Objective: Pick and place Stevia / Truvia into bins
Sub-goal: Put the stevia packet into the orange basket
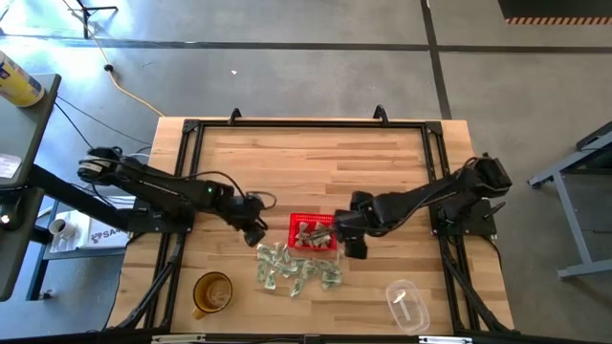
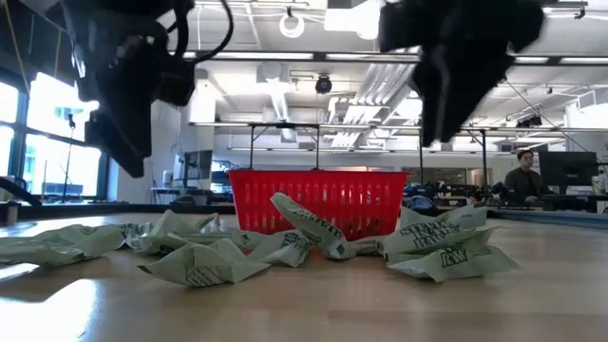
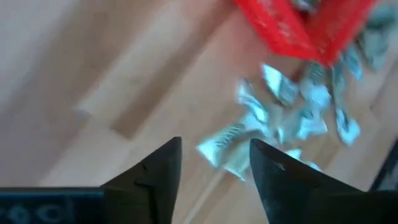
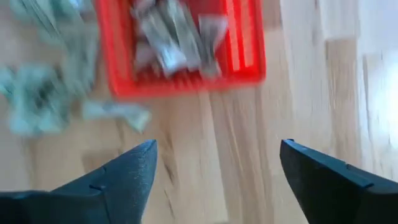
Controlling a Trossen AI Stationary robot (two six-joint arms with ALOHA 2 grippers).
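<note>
Your left gripper hangs left of the red basket, jaws parted and empty. Your right gripper flanks its right side, spread wide, empty. Stevia packets lie heaped below the basket at lower centre, several inside.

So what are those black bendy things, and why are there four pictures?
They are two robot arms. Each ends in a pincer with two fingers. One picture looks down from above, one looks level across the table, and two come from little cameras on the arms' wrists.

On the wooden table sits a red basket with some sweetener packets already inside. More packets lie crumpled in a pile beside it. There is also an amber cup and a clear cup.

The left pincer is open above the table next to the pile. The right pincer is open beside the basket. Neither one holds anything.
</note>
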